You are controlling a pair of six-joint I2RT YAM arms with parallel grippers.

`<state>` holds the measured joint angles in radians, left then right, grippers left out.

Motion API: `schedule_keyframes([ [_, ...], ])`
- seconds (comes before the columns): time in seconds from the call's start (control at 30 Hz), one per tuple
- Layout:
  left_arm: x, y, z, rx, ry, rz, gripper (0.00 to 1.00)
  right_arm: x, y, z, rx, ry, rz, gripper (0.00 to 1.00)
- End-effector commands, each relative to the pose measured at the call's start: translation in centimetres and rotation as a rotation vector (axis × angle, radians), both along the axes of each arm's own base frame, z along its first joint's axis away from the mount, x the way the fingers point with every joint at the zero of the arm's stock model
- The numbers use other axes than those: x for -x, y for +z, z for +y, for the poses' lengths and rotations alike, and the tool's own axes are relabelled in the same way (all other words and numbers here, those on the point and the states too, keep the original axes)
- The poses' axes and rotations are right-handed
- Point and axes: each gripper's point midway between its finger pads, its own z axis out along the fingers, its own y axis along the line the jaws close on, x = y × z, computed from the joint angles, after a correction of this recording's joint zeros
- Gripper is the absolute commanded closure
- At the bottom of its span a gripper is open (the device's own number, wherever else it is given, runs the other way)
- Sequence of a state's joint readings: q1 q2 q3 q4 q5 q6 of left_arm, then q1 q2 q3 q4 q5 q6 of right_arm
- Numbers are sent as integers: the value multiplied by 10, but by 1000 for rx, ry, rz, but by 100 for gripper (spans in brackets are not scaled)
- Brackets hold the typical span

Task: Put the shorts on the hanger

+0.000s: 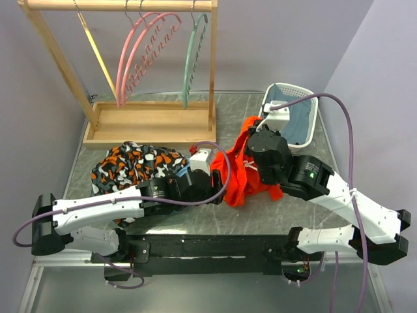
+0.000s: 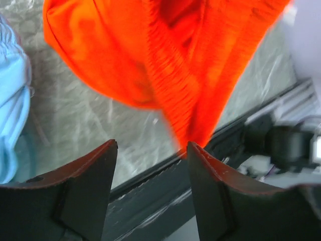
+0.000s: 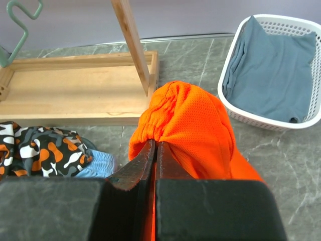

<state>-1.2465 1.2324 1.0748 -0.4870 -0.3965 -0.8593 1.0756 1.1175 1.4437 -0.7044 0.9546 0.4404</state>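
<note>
The orange-red shorts (image 1: 242, 171) hang bunched above the table between the two arms. My right gripper (image 3: 156, 143) is shut on the shorts (image 3: 195, 125) at a gathered fold and holds them up. My left gripper (image 2: 152, 145) is open and empty, just below the hanging edge of the shorts (image 2: 165, 65); the fabric's tip nearly touches the right fingertip (image 2: 193, 148). In the top view the left gripper (image 1: 212, 175) is beside the shorts' left edge. The teal-green hanger (image 1: 193, 59) hangs on the wooden rack's rail at the right; its lower end shows in the right wrist view (image 3: 20, 20).
A wooden rack (image 1: 150, 120) with a tray base stands at the back, holding pink hangers (image 1: 140, 55) and a yellow hanger (image 1: 98, 55). A black-orange-white patterned garment (image 1: 130, 164) lies left. A white basket (image 1: 311, 114) with a blue garment (image 1: 294, 117) sits right.
</note>
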Motion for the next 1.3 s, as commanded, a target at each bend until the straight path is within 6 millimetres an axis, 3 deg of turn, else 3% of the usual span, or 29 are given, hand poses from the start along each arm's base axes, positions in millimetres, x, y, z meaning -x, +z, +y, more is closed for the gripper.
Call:
schedule_keyframes([
  [0.0, -28, 21, -11, 232, 260, 11, 41, 2, 31, -8, -57, -4, -47, 100],
  [0.17, -40, 21, -16, 266, 326, 5, 50, 3, 34, -9, -66, 2, -44, 100],
  [0.27, -44, 5, -13, 206, 362, 29, 54, 4, 34, -9, -67, 7, -41, 100],
  [0.47, -48, -19, -7, 151, 422, 56, 53, 8, 40, -16, -84, 13, -49, 100],
  [0.67, -43, -35, -22, 165, 360, 113, 51, 9, 43, -24, -92, 1, -60, 100],
  [0.83, -53, -31, -34, 207, 345, 106, 53, 9, 44, -28, -87, -3, -57, 100],
  [0.9, -65, -31, -31, 206, 364, 102, 62, 9, 47, -35, -99, -9, -59, 100],
  [0.97, -73, -21, -29, 223, 364, 73, 74, 12, 52, -46, -118, -21, -71, 100],
  [1.03, -81, 1, -28, 257, 353, 29, 83, 17, 57, -58, -134, -33, -83, 100],
  [1.07, -84, 10, -28, 261, 347, 14, 96, 18, 59, -63, -139, -41, -87, 100],
  [1.1, -86, 17, -24, 241, 341, 1, 99, 19, 61, -71, -142, -60, -93, 100],
  [1.13, -90, 44, -26, 251, 325, -42, 99, 22, 63, -78, -144, -67, -97, 100],
  [1.2, -93, 75, -20, 240, 325, -94, 99, 24, 69, -91, -156, -93, -111, 100],
  [1.23, -95, 109, -17, 249, 306, -142, 99, 26, 74, -97, -162, -92, -124, 100],
  [1.27, -94, 128, -13, 256, 301, -165, 99, 28, 82, -104, -173, -101, -141, 100],
])
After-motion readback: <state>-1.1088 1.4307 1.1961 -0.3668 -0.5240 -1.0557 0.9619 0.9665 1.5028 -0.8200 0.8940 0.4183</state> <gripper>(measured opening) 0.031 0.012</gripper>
